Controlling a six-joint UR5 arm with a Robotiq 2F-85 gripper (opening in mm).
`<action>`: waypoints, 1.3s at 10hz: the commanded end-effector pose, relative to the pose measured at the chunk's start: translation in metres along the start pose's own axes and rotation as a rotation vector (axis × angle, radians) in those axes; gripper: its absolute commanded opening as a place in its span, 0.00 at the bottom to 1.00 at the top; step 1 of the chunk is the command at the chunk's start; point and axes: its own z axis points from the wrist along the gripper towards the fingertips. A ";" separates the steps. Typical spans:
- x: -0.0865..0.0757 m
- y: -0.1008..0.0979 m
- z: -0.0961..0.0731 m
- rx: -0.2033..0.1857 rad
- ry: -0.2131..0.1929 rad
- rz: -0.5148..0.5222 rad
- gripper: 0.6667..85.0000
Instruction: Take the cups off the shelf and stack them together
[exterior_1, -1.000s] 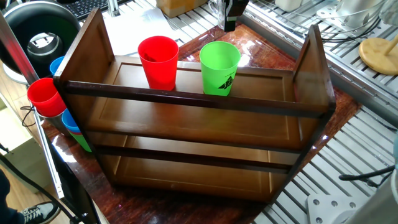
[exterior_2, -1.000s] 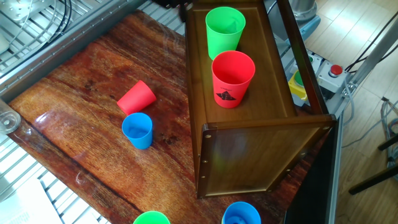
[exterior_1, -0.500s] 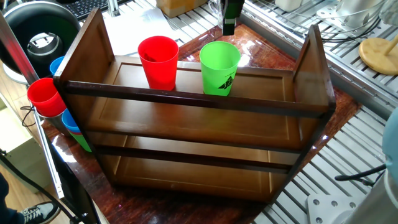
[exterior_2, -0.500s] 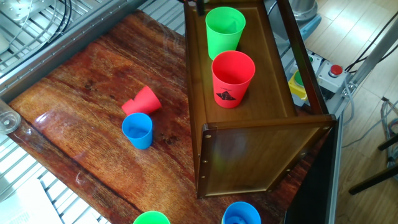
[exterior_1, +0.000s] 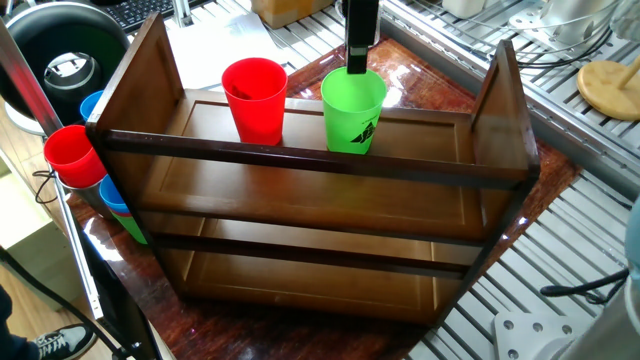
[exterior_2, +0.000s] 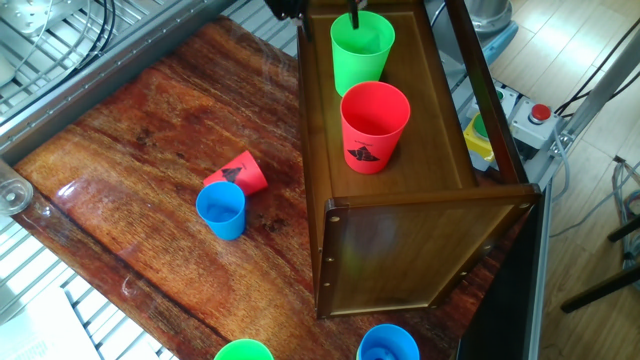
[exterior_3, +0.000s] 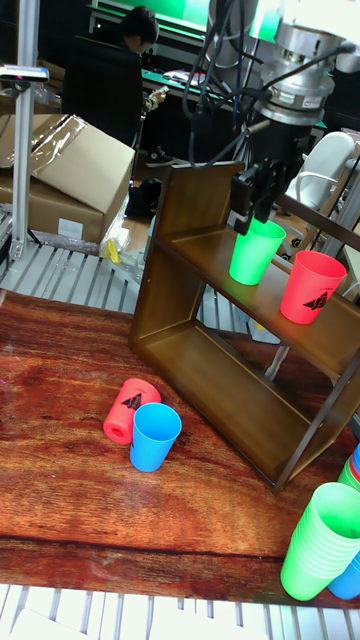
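Green plastic catches the eye first: the green tumbler with the black mark (exterior_1: 353, 109) stands upright at the back of the top tier of the dark glossy wooden shelf (exterior_1: 300, 165), and the black two-finger gripper (exterior_3: 254, 208) hangs right over its mouth. From the tall fixed view the fingers look spread, one appearing to dip inside the cup and the other outside the wall, so I would say the jaws are parted around the rim and not yet pinching it; that straddle looks meant for lifting the cup straight up past the thin front rail. Just beside it on the same tier stands a red plastic tumbler with a black mark (exterior_2: 374, 126), also upright, close enough that the arm has to come down vertically rather than from the side. Down on the reddish wooden tabletop (exterior_2: 120, 150), well apart from the shelf, a blue plastic tumbler (exterior_2: 221, 209) stands open end up, and a second red tumbler (exterior_2: 239, 175) lies tipped on its side touching it, which I judge will need righting before it can nest. By my reckoning two cups are off and two remain. Separate upright stacks of green and blue cups (exterior_3: 322, 538) stand at the table's near corner, apart from all this.
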 end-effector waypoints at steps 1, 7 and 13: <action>-0.010 -0.005 0.016 0.018 -0.030 -0.009 0.60; -0.002 -0.028 0.031 0.084 -0.016 0.032 0.01; -0.009 -0.050 -0.016 0.163 0.078 -0.103 0.01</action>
